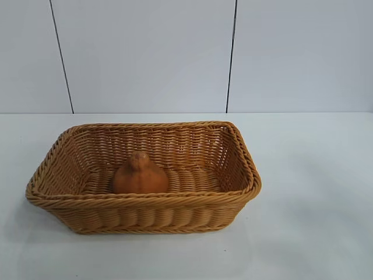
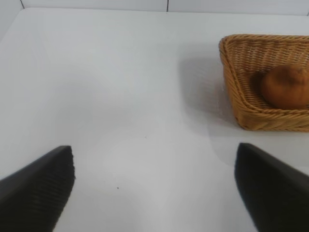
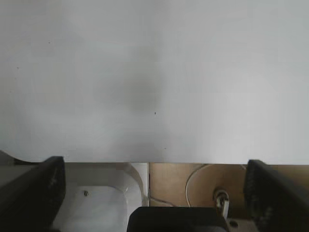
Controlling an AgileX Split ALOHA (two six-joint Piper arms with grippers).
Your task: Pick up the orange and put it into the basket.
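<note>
Orange [image 1: 140, 174], dull and matte with a bumpy knob on top, sits upright on the woven floor inside the basket [image 1: 145, 207], slightly left of the basket's middle and closer to its near wall than its far one. The tan wicker basket, rectangular with rounded corners and a braided rim, rests on the white bench [image 1: 315, 221] in front of a pale panelled wall [image 1: 145, 52] crossed by two dark seams. No arm appears in the exterior view. In the left wrist view the left end effector [image 2: 154, 188] hangs over bare bench well apart from the basket [image 2: 246, 113], its two dark ribbed fingers [image 2: 41, 186] spread wide with nothing between them; the orange [image 2: 286, 87] shows over the basket's rim. In the right wrist view the right end effector [image 3: 154, 191] is likewise spread wide and holds nothing, poised over the bench's edge [image 3: 145, 162], beyond which a white moulded part [image 3: 101, 195] and a brown surface with a pale cable [image 3: 193, 186] are visible.
</note>
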